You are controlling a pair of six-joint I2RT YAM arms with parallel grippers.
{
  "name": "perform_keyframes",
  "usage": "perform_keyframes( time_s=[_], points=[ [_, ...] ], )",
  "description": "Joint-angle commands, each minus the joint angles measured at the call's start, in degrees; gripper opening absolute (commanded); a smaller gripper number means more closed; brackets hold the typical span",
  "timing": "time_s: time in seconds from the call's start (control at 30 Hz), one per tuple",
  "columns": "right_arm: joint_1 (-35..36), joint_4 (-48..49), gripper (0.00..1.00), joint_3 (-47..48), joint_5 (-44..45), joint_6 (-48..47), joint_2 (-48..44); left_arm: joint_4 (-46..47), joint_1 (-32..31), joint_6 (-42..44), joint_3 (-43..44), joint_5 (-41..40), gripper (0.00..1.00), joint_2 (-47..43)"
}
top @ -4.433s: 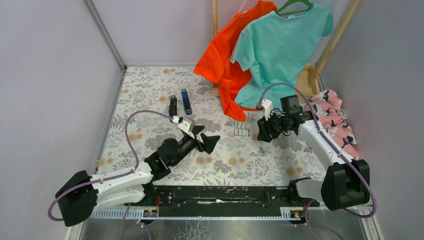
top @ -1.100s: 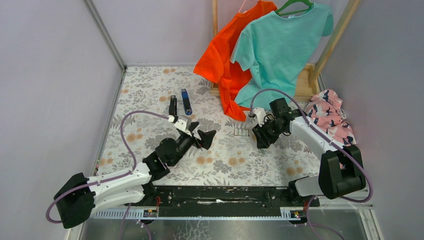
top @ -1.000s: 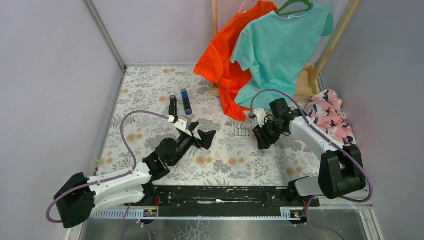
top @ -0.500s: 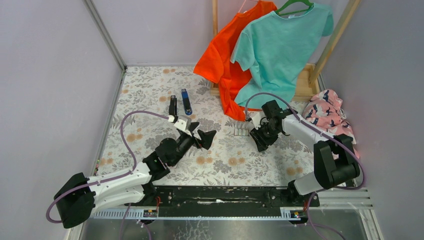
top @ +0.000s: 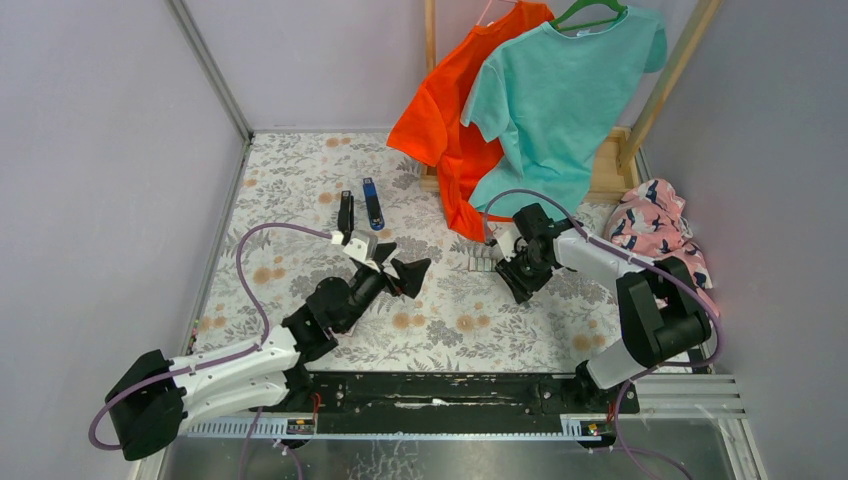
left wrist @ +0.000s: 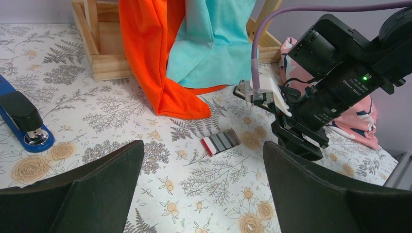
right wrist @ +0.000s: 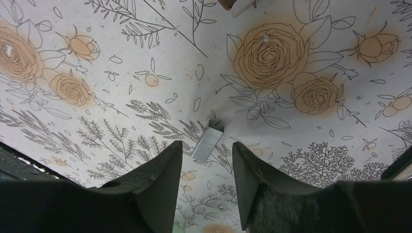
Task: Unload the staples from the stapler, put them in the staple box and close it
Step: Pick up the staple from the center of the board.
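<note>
One short silvery strip of staples (right wrist: 206, 142) lies loose on the floral tablecloth (top: 300, 180), so at least part of the unloading looks done. The right claw (right wrist: 206, 162) hovers low over it, its fingers partly spread, with the strip in the gap between them and touched by neither. By the look of it the claw holds nothing.

The stapler (top: 346, 212) lies well apart from there, towards the back of the cloth, left of its middle. From the top view one cannot tell whether its channel is open or whether any staples are left inside, so how much remains is uncertain. The left claw (top: 402, 264) hangs above the middle of the cloth with its fingers spread wide and empty. It is nearer to the stapler than the right one is.

A slim blue-and-black bar (top: 372, 203) lies just beside the stapler and could be knocked in a reach for it. A small red-edged card (left wrist: 221, 142) sits just beside the right claw. The hem of the orange shirt (top: 440, 110) hangs near that card, with a teal shirt (top: 560, 90) next to it on the wooden rack (top: 610, 160). A pink patterned cloth (top: 665, 235) is bunched at the right edge
</note>
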Motion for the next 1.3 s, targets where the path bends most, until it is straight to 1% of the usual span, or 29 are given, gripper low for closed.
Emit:
perform_keyframes(
  time_s=[0.0,0.3,0.63,0.87,1.27],
  points=[
    [1.1,1.2,0.5,0.4,2.2,0.4,0.7,0.4,0.5,-0.1,-0.5,-1.7,1.0,-0.7],
    [1.9,1.1,0.47,0.7,1.2,0.3,2.6,0.4,0.5,-0.2,-0.8,-1.7,1.0,-0.8],
    [2.0,1.1,0.43,0.3,1.4,-0.3,3.3,0.3,0.5,-0.1,-0.9,-1.8,1.0,-1.0],
    [2.0,0.9,0.41,0.4,1.2,-0.8,3.1,0.2,0.5,-0.2,-0.8,-1.9,1.0,-1.1],
    [2.1,-1.2,0.39,1.1,0.7,-4.6,3.3,0.5,0.5,0.1,-0.4,-1.6,1.0,-0.4]
  ],
)
